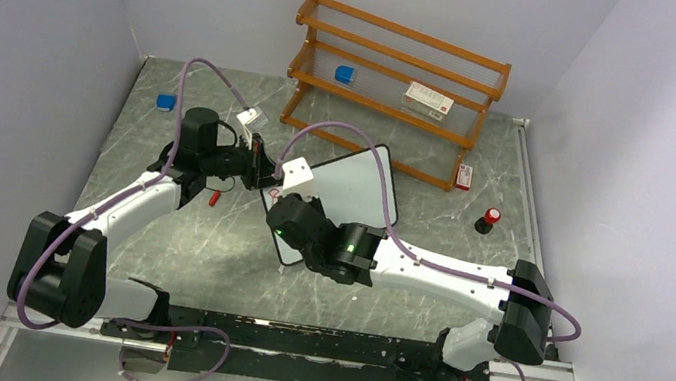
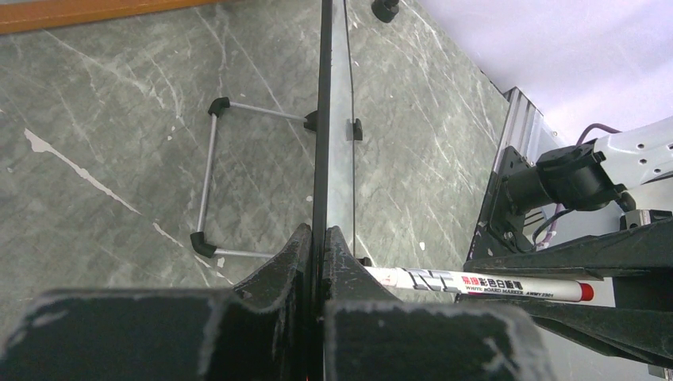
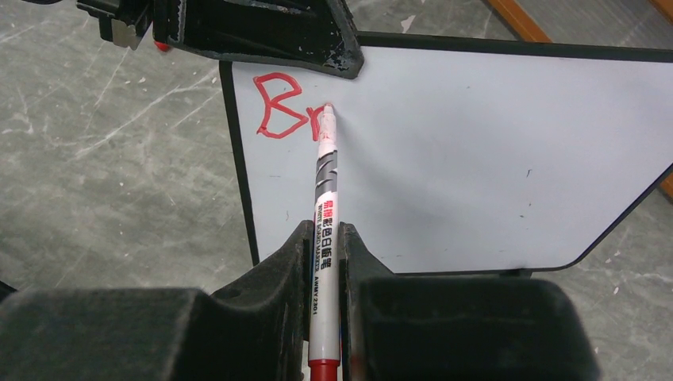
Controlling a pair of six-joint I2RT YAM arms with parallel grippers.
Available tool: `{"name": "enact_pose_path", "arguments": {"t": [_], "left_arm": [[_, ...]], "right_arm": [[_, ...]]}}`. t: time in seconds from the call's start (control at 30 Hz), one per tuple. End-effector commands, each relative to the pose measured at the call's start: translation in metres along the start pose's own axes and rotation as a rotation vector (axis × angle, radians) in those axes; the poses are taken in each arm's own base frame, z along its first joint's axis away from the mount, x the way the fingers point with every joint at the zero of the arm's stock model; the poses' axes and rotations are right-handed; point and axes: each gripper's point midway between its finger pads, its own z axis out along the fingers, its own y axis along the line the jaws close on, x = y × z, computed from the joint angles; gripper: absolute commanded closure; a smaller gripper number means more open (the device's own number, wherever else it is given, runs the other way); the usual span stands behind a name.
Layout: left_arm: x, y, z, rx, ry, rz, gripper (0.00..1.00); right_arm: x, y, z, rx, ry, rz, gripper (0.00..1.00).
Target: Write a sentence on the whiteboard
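The whiteboard (image 1: 356, 189) stands tilted on its wire stand (image 2: 208, 175) in the middle of the table. My left gripper (image 1: 263, 173) is shut on the board's top edge, which runs edge-on (image 2: 324, 119) between the fingers (image 2: 298, 254) in the left wrist view. My right gripper (image 3: 324, 235) is shut on a white marker (image 3: 325, 186) with a red end. The marker's tip touches the board (image 3: 476, 159) just right of the red letters "Br" (image 3: 279, 107) at the top left corner. The same marker (image 2: 492, 283) shows in the left wrist view.
A wooden shelf (image 1: 395, 88) stands at the back with a blue object (image 1: 344, 74) and a white-and-red box (image 1: 427, 100) on it. On the table lie a blue item (image 1: 165, 102), a small red piece (image 1: 213, 198), a red-topped black object (image 1: 488, 220) and a small box (image 1: 463, 176).
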Motion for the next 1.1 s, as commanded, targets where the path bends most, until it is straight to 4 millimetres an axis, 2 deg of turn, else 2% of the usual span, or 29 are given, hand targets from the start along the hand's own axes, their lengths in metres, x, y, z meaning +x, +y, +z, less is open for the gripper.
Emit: {"name": "enact_pose_path", "arguments": {"t": [0.0,0.2,0.3,0.4,0.53,0.73,0.83,1.07], "left_arm": [[0.011,0.005,0.003,-0.023,0.042,-0.018,0.95],[0.010,0.006,0.002,-0.033,0.040,-0.015,0.94],[0.009,0.007,0.001,-0.046,0.039,-0.008,0.84],[0.002,0.009,-0.001,-0.077,0.032,0.017,0.70],[-0.022,0.005,-0.008,-0.115,-0.020,0.075,0.52],[-0.065,0.000,-0.034,-0.254,-0.090,0.234,0.38],[-0.077,-0.009,-0.046,-0.273,-0.103,0.347,0.33],[-0.078,-0.057,-0.053,-0.193,-0.176,0.650,0.24]], "right_arm": [[-0.009,-0.009,0.002,0.030,-0.014,0.036,1.00],[-0.013,-0.012,-0.007,0.011,-0.023,0.049,1.00],[-0.020,-0.013,-0.015,-0.020,-0.042,0.054,1.00],[-0.023,-0.016,-0.022,-0.046,-0.048,0.053,1.00],[-0.023,-0.022,-0.030,-0.091,-0.030,0.065,1.00],[-0.026,-0.035,-0.043,-0.172,-0.023,0.093,1.00],[-0.031,-0.042,-0.051,-0.226,-0.039,0.111,1.00],[-0.039,-0.051,-0.059,-0.306,-0.058,0.132,1.00]]}}
